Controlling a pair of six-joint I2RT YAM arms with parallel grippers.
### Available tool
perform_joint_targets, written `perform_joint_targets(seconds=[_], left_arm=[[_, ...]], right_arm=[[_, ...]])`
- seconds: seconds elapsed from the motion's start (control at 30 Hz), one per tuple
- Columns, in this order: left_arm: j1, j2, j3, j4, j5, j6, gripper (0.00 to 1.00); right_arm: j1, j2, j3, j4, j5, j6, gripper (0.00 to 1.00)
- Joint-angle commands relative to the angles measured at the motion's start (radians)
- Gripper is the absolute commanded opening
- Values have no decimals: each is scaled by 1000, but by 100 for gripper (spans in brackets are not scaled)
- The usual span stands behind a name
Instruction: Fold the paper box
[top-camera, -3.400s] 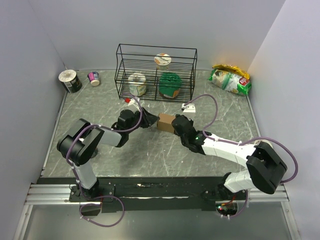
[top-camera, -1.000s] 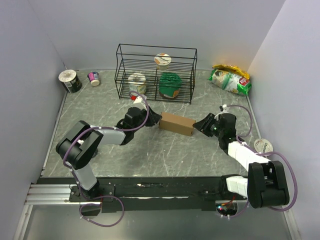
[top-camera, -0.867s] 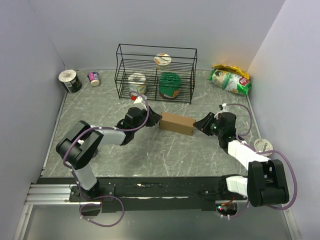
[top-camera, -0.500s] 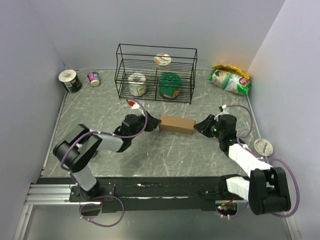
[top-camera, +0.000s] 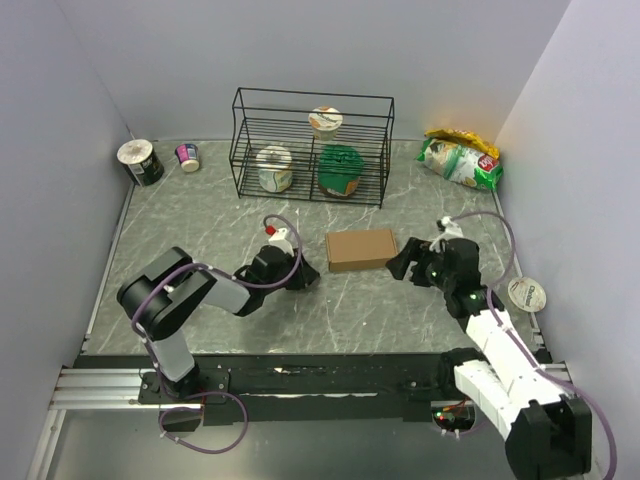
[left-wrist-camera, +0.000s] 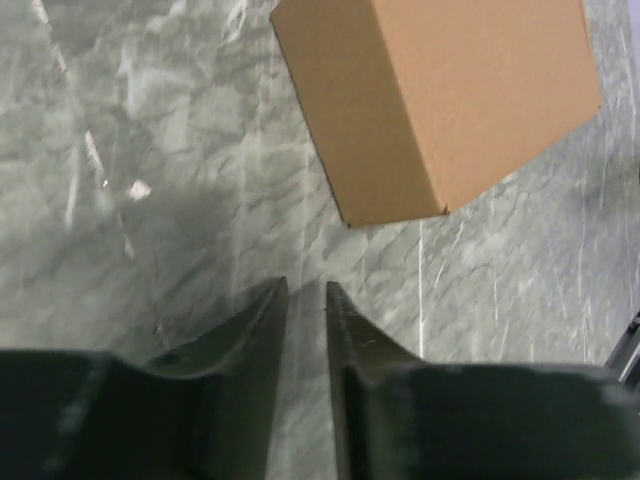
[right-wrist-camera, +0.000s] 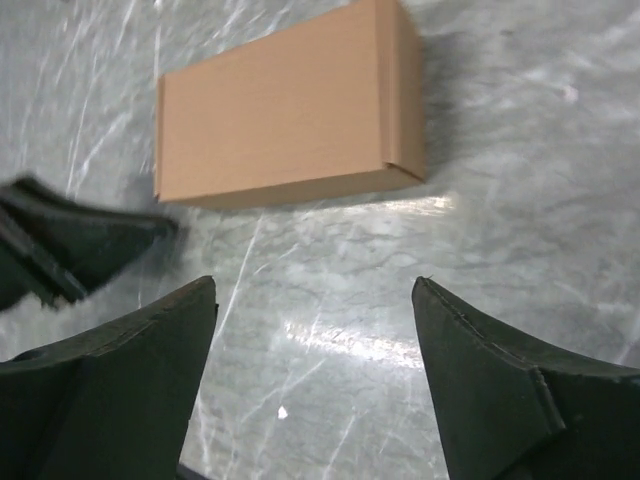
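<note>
Paper box (top-camera: 361, 249), plain brown cardboard oblong, closed, now released: left gripper (left-wrist-camera: 305, 300) backed off barely ajar, right gripper (right-wrist-camera: 315, 285) sprung wide, both empty – fold prob. done

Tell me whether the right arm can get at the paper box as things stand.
Probably yes. The right hand is open and faces the paper box across bare table, with nothing between them. The left hand sits off the box's far end, clear of that path.

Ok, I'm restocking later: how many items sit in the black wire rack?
3: a pale-lidded cup high at the middle, a printed cup at lower left, a green container at lower right. The wire rack seems to hide nothing else.
</note>
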Motion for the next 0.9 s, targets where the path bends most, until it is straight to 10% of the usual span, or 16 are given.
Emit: perform_joint_targets(seconds=[0.0, 0.2, 0.47, 0.87], left_arm=[[7, 31, 32, -178, -29, 42, 35], [81, -48, 30, -136, 41, 71, 79], [87, 74, 202, -61, 362, 150, 85], [-62, 382, 599, -6, 417, 68, 83]], right_arm=[[98, 69, 153, -73, 30, -201, 88], [274, 302, 362, -182, 180, -227, 96], [191, 448, 395, -123, 114, -69, 100], [85, 251, 277, -110, 145, -71, 100]])
